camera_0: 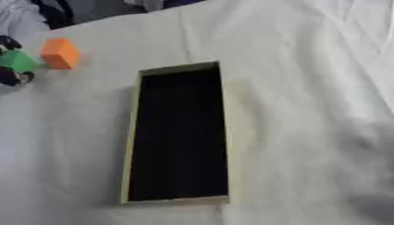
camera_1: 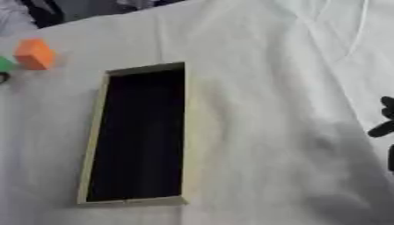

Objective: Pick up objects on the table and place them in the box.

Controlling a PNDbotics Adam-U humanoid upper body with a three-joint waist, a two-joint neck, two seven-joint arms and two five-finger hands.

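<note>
Nearest, box (camera_0: 178, 134) sits dark; left robot hand (camera_0: 11, 61) pinches a light, stiff green block (camera_0: 18, 60) beside the orange block (camera_0: 60, 53); right robot hand (camera_1: 384, 127) unclear.

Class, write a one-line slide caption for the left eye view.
Left hand curled round a green block beside an orange block, left of the open dark box on white cloth.

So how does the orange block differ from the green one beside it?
The orange block stands free on the white cloth, fully in view; the green block is pinched in the robot's left hand, at the picture's edge. The orange block lies nearer the box than the green one. Both are small, brightly coloured and still outside the box.
</note>
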